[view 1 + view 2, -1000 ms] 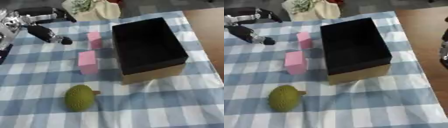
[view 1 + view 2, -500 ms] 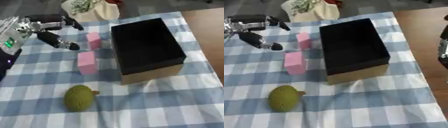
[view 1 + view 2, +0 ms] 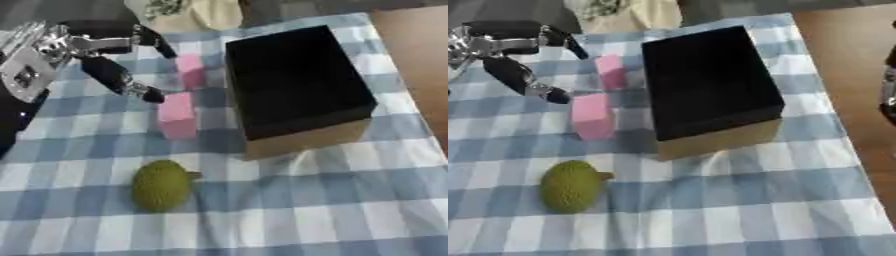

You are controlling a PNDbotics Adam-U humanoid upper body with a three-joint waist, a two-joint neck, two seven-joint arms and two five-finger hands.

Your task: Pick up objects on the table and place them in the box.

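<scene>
Two pink blocks lie left of the box: a small one (image 3: 190,71) farther back and a larger one (image 3: 177,115) nearer. A bumpy green fruit (image 3: 161,185) sits on the checked cloth near the front. The box (image 3: 297,85) has a black inside and tan cardboard sides, and stands open at centre right. My left hand (image 3: 114,57) reaches in from the upper left, open, its thumb tip just left of the larger pink block and its fingers just left of the small one. A dark part of my right arm (image 3: 888,95) shows at the right edge of the right eye view; its hand is out of sight.
A blue and white checked cloth (image 3: 332,200) covers the table. A pale bag with green print (image 3: 184,12) stands at the far edge. Bare brown table (image 3: 416,55) shows to the right of the cloth.
My left hand has moved right and toward the pink blocks, its thumb now close to the larger one. The blocks, fruit and box have not moved.
</scene>
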